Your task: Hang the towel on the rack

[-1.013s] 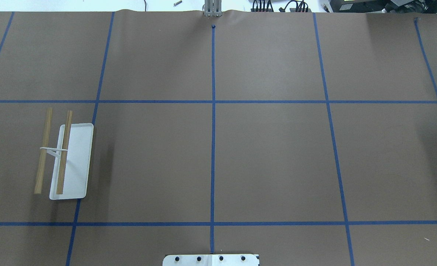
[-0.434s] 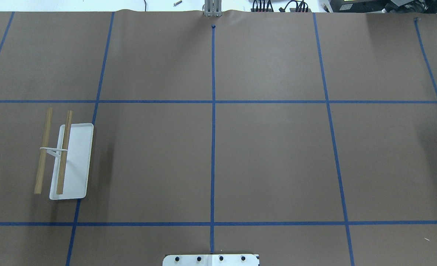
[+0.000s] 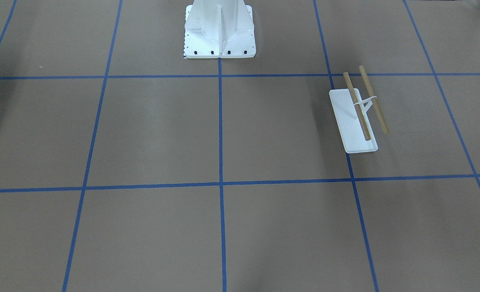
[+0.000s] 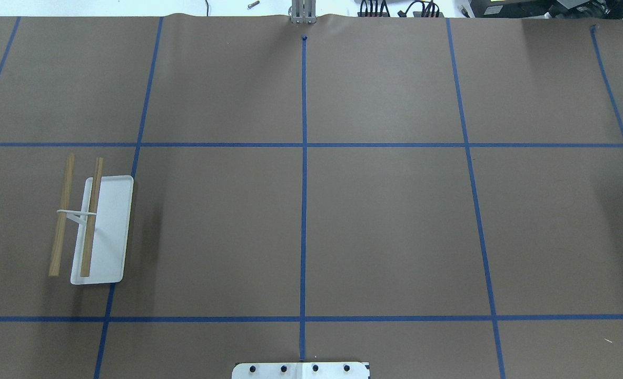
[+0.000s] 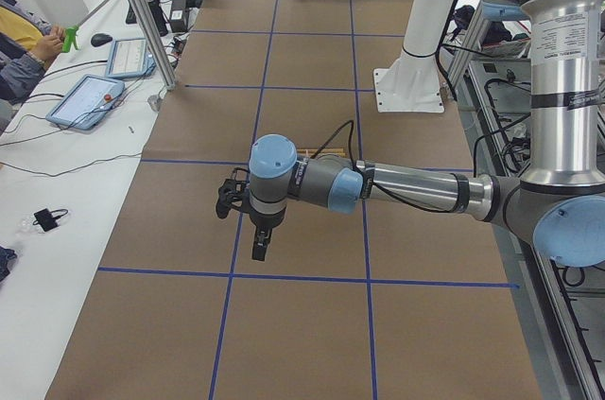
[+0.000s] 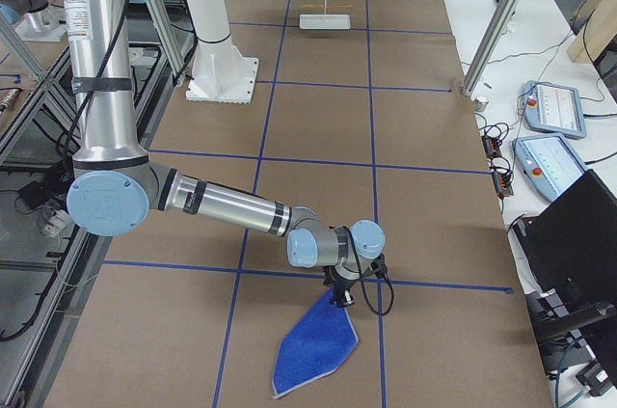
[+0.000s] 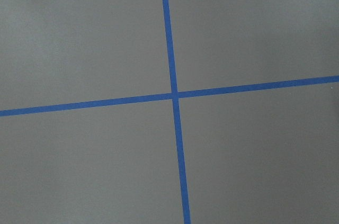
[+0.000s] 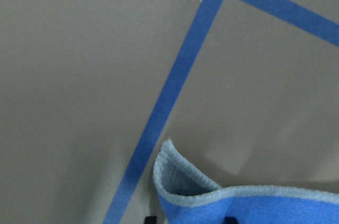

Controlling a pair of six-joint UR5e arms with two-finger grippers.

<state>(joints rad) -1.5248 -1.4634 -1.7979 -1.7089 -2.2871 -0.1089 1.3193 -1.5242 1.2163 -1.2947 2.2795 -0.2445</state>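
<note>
- towel (image 6: 313, 355) at table's R end, blue side up, mostly flat on brown paper (image 4: 385, 231), just past a tape crossing; one corner raised off the surface.
- R gripper (image 6: 343, 298) closing on that raised corner, cloth not yet pinched in the jaws; in R wrist view, pale stitched edge curled up close to cam, grey underside showing.
- rack (image 4: 112, 226) upright at opposite end, robot's L side, tray base flat on paper, well apart from towel.
- L gripper (image 5: 258, 251) above the table, over a tape crossing per L wrist view, clear of the surface; open or closed: can't tell.
- blue tape grid (image 4: 304, 210) across paper; white pedestal (image 3: 219, 28) at robot's edge.
</note>
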